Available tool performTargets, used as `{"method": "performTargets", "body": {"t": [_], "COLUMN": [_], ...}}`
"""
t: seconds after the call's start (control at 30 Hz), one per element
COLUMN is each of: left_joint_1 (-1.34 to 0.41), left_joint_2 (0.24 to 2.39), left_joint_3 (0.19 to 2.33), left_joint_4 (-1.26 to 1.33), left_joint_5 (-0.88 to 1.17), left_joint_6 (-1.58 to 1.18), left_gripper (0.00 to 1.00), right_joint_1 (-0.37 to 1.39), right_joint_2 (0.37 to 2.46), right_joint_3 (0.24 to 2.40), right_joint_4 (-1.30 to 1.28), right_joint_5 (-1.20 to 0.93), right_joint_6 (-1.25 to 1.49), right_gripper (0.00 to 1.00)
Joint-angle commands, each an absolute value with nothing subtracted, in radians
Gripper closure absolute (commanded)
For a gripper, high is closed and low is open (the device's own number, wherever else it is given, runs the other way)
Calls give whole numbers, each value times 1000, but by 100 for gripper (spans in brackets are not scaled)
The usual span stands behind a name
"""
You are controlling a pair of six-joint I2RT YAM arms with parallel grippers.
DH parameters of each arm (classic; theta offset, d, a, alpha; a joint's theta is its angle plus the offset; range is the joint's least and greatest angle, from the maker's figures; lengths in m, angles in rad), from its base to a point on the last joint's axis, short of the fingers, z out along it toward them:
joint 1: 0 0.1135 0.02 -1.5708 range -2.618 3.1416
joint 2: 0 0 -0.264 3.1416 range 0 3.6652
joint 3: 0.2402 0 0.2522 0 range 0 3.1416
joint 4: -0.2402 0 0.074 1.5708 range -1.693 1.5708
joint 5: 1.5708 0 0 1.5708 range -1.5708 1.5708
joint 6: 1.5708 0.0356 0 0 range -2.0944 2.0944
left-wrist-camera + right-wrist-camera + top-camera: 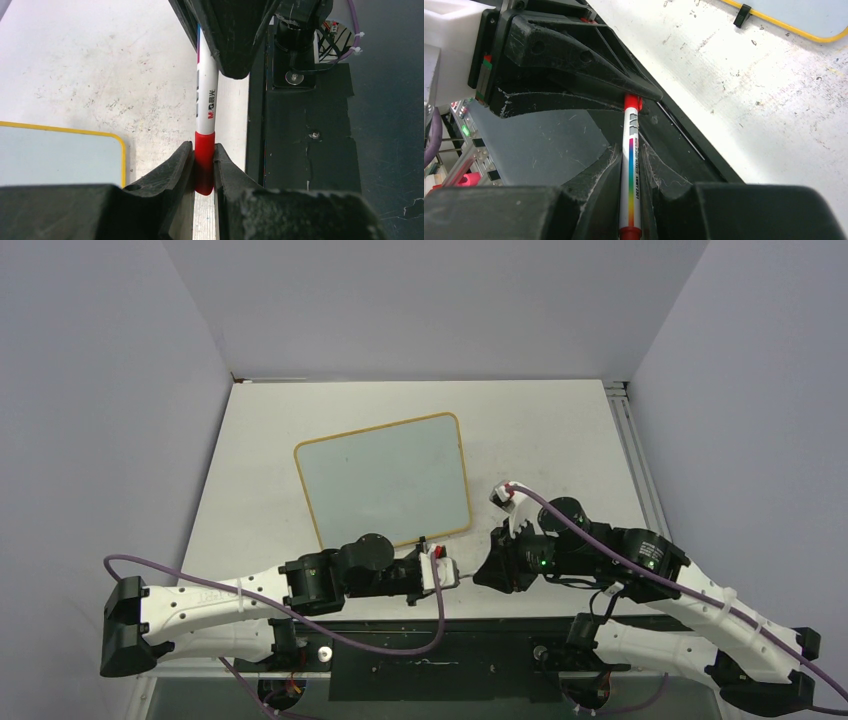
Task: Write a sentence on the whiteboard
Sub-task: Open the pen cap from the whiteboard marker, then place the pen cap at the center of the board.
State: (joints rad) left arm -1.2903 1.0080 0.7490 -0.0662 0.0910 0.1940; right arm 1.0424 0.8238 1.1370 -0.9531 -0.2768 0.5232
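Whiteboard (385, 480), yellow-framed, lies on table (560, 420), centre-left. Left wrist: left gripper (204, 157) clamped on marker (206, 95) red cap, whiteboard corner near. Right wrist: right gripper (630, 165) clamped on marker barrel

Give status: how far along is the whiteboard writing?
Done: marker picked up. In hand: left gripper clamps the red cap, right gripper the barrel; cap still on. Left: uncap and write; the whiteboard is blank.
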Motion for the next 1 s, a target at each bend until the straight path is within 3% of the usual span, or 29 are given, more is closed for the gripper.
{"method": "performTargets", "body": {"t": [0.0,0.67,0.97], "left_joint_1": [-1264,-1266,-1263], "left_joint_2": [1018,969,949], "left_joint_3": [698,686,705], "left_joint_4": [-356,-348,-336], "left_joint_5": [-66,-74,-73], "left_joint_6": [190,180,119], "left_gripper": [100,100,100], "right_joint_1": [1049,1049,1049], "right_joint_2": [760,767,792], "right_joint_3": [1246,1242,1192], "right_joint_4": [-1020,-1060,-1029], "right_joint_5": [-288,-260,-58], "right_joint_6": [508,501,530], "right_gripper": [95,95,95]}}
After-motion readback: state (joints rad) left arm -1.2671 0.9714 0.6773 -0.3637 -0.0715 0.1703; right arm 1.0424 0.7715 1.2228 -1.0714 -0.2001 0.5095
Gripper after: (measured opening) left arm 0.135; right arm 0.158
